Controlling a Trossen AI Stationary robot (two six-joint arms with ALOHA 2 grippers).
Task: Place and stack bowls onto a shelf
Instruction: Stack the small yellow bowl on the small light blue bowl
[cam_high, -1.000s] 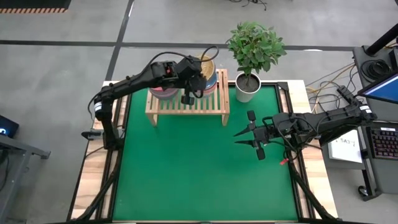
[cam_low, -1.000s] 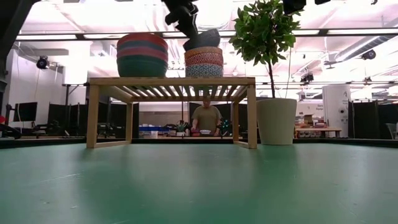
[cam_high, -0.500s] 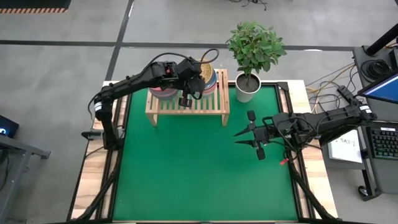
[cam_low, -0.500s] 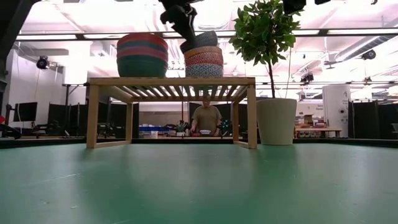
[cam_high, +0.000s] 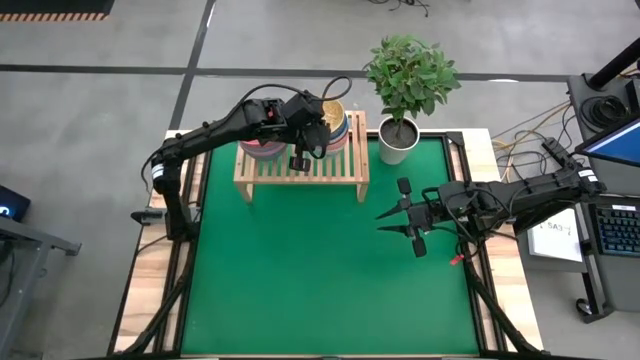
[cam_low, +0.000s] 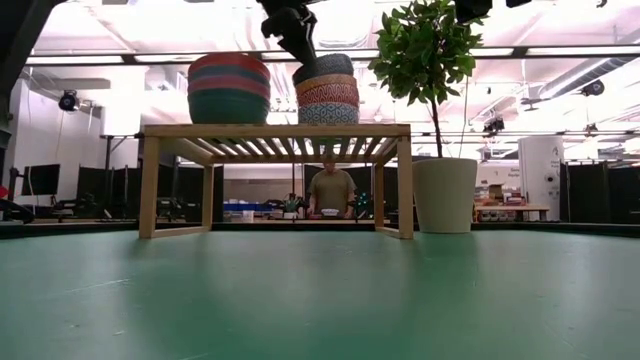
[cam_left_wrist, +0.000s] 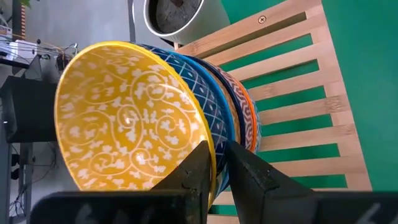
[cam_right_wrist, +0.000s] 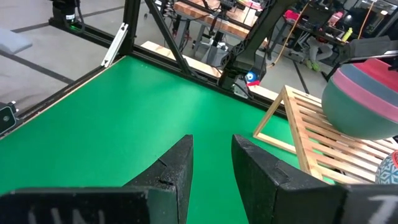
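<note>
Two stacks stand on the light-wood shelf (cam_high: 300, 172) (cam_low: 275, 130). The larger plain bowls (cam_high: 262, 147) (cam_low: 228, 88) are on its left part. The smaller patterned bowls (cam_high: 334, 122) (cam_low: 328, 98) are on its right part, with the yellow bowl (cam_left_wrist: 130, 124) on top, nested in a blue-white one (cam_left_wrist: 217, 106). My left gripper (cam_high: 312, 130) (cam_left_wrist: 217, 152) is at the yellow bowl's rim and shut on it. My right gripper (cam_high: 400, 215) (cam_right_wrist: 211, 165) hovers open over the table's right part, holding nothing. My left gripper pinches the yellow bowl's rim (cam_left_wrist: 213, 163) on the side toward the table's left, one finger (cam_left_wrist: 199, 165) inside the bowl and one (cam_left_wrist: 245, 171) outside. The fingers come from above, pointing down. The bowl sits nested on the small stack, almost level.
A potted plant in a white pot (cam_high: 398, 140) (cam_low: 445, 195) stands just right of the shelf, at the table's far edge. The green mat (cam_high: 320, 270) lies in front of the shelf. A person (cam_low: 330, 190) stands in the room behind the table.
The top bowl, held tilted with one side raised above the small stack a second ago, has come down and levelled out into the stack. My left gripper has moved slightly with it and has kept its hold.
</note>
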